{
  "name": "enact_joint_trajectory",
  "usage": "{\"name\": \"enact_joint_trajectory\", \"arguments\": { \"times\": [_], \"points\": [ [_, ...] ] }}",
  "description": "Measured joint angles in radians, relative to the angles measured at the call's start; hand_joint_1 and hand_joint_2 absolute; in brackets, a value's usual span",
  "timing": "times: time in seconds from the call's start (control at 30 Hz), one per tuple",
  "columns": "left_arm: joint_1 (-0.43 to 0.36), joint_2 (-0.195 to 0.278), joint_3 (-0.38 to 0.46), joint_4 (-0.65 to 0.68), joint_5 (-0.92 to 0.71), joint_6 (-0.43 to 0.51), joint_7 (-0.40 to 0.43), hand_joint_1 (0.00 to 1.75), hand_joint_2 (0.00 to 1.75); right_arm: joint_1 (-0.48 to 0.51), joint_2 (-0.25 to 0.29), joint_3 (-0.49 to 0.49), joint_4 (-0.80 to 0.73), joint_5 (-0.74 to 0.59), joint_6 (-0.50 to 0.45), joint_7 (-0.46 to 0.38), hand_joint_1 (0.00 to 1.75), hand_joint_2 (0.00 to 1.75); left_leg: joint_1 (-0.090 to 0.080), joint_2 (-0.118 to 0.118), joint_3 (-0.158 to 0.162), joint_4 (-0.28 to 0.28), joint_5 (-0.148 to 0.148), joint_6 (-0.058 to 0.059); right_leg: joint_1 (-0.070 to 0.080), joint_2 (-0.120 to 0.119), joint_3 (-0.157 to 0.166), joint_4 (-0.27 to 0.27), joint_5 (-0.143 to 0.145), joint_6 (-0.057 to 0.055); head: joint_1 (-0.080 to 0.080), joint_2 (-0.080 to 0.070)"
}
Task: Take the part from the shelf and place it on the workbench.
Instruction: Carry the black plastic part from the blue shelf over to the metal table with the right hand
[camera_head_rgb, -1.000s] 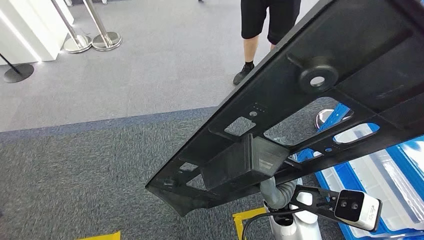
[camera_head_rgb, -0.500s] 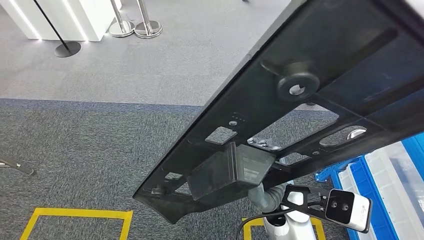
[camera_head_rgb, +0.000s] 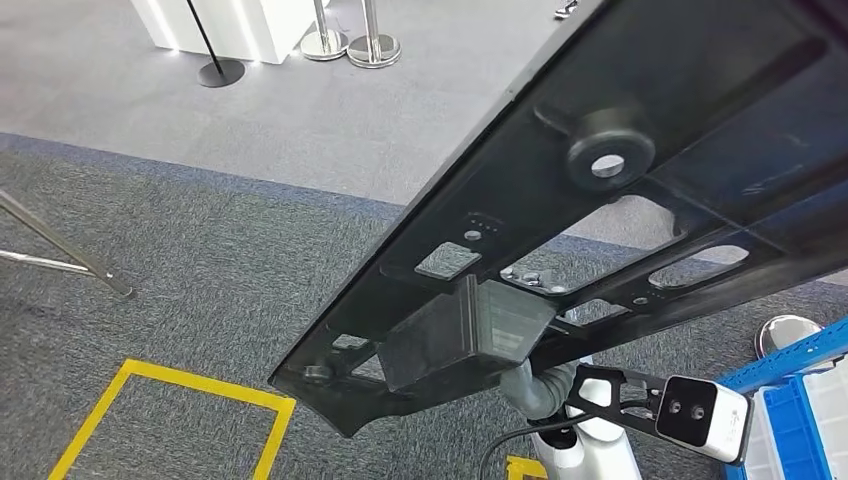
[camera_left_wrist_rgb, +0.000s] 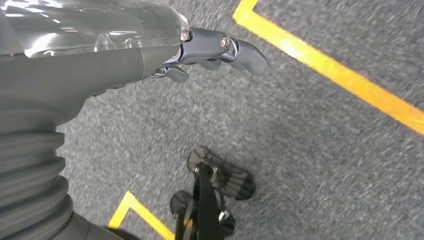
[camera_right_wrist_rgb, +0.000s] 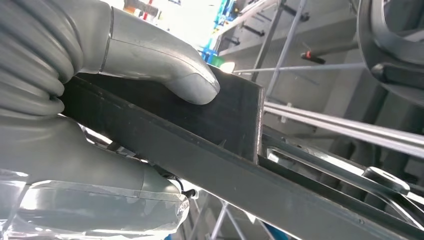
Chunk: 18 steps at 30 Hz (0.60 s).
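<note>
Head view, looking down at the floor: you see a long black plastic part (camera_head_rgb: 600, 200) held up close to the camera, running diagonally from the lower left to the upper right corner. It is a flat moulded panel with several cut-out openings, a round raised boss with a hole, and a boxy block on its underside near the lower end. Below that block, part of the right hand (camera_head_rgb: 535, 385) and its grey ribbed wrist cover show under the panel, with a small white wrist camera (camera_head_rgb: 700, 417) on a black bracket just beside it.

Under the part lies dark grey carpet (camera_head_rgb: 200, 300) with yellow floor tape (camera_head_rgb: 170, 385) marking a rectangle at lower left. Further off, lighter grey carpet, two chrome stanchion bases (camera_head_rgb: 375, 48) and a white counter (camera_head_rgb: 240, 20) sit along the top edge. A blue crate (camera_head_rgb: 790, 420) peeks in at lower right.

Right wrist view: the right hand (camera_right_wrist_rgb: 125, 95) grips an edge of the black part (camera_right_wrist_rgb: 225, 145), its thick grey thumb (camera_right_wrist_rgb: 170, 67) pressed flat on one face and the rest of the hand beneath.

Left wrist view: the left hand (camera_left_wrist_rgb: 210, 50) hangs over the dark carpet, holding nothing, its fingers (camera_left_wrist_rgb: 247, 52) loosely curled and slightly apart
</note>
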Motion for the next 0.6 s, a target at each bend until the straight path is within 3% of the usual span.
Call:
{"name": "enact_joint_trajectory", "arguments": {
  "times": [0.03,0.1,0.17,0.23,0.27,0.3,0.37,0.43,0.47,0.53,0.6],
  "points": [
    [0.002,0.000,0.000,0.000,-0.002,-0.003,-0.002,0.00,1.75,-0.001,-0.003,0.000,0.000,-0.004,0.000,0.000,1.75,1.75,0.002,-0.005,-0.003,-0.002,0.002,-0.006,-0.001,-0.011,0.001,-0.004,0.003,-0.007,0.000,0.000],
    [0.005,-0.002,-0.001,0.000,-0.004,-0.005,-0.003,0.00,1.75,-0.003,-0.007,0.000,0.000,-0.008,0.002,0.000,1.75,1.75,0.002,0.028,-0.016,0.022,-0.014,-0.015,-0.002,-0.034,0.007,-0.017,0.010,-0.021,0.000,0.000],
    [0.001,-0.003,-0.001,0.000,-0.004,-0.004,-0.003,0.00,1.75,-0.004,-0.011,0.000,0.000,-0.009,0.003,0.000,1.75,1.75,0.000,0.087,-0.063,0.121,-0.071,-0.021,0.000,-0.062,0.011,-0.024,0.011,-0.030,0.000,0.000],
    [-0.003,-0.003,-0.002,0.000,-0.004,-0.002,-0.002,0.00,1.75,-0.005,-0.016,0.000,0.001,-0.008,0.003,0.000,1.75,1.75,0.001,0.112,-0.123,0.248,-0.124,-0.027,0.004,-0.092,0.011,-0.024,0.009,-0.034,0.000,0.000],
    [-0.003,-0.003,-0.002,0.000,-0.004,0.000,-0.002,0.00,1.75,-0.005,-0.018,0.000,0.002,-0.009,0.004,0.000,1.75,1.75,0.002,0.116,-0.136,0.276,-0.129,-0.029,0.006,-0.106,0.011,-0.024,0.008,-0.035,0.000,0.000],
    [-0.002,-0.003,-0.002,0.000,-0.005,0.002,0.000,0.00,1.75,-0.005,-0.020,-0.001,0.003,-0.011,0.005,0.000,1.75,1.75,0.003,0.119,-0.128,0.265,-0.115,-0.029,0.006,-0.119,0.012,-0.024,0.007,-0.034,0.000,0.000],
    [0.000,-0.002,-0.002,0.000,-0.007,0.006,0.004,0.00,1.75,-0.006,-0.023,-0.004,0.003,-0.019,0.012,0.000,1.75,1.75,0.002,0.146,-0.056,0.136,-0.053,-0.027,0.008,-0.143,0.016,-0.023,0.003,-0.030,0.000,0.000],
    [-0.002,-0.001,-0.004,0.000,-0.012,0.008,0.008,0.00,1.75,-0.006,-0.024,-0.010,0.003,-0.026,0.024,0.000,1.75,1.75,-0.006,0.181,0.010,0.016,-0.016,-0.014,0.012,-0.164,0.021,-0.022,-0.002,-0.022,0.000,0.000],
    [-0.003,0.000,-0.004,0.000,-0.014,0.009,0.010,0.00,1.75,-0.005,-0.024,-0.013,0.003,-0.028,0.029,0.000,1.75,1.75,-0.010,0.189,0.021,-0.008,-0.013,-0.007,0.014,-0.172,0.023,-0.021,-0.004,-0.018,0.000,0.000],
    [-0.001,0.001,-0.005,0.000,-0.018,0.010,0.013,0.00,1.75,-0.004,-0.025,-0.020,0.003,-0.029,0.037,0.000,1.75,1.75,-0.013,0.171,0.020,-0.012,-0.012,0.006,0.015,-0.188,0.026,-0.022,-0.006,-0.008,0.000,0.000],
    [0.002,0.002,-0.006,0.000,-0.020,0.016,0.017,0.00,1.75,-0.004,-0.025,-0.029,0.002,-0.031,0.047,0.000,1.75,1.75,-0.008,0.149,0.024,-0.020,-0.007,0.017,0.011,-0.163,0.024,-0.003,-0.023,0.004,0.000,0.000]
  ]
}}
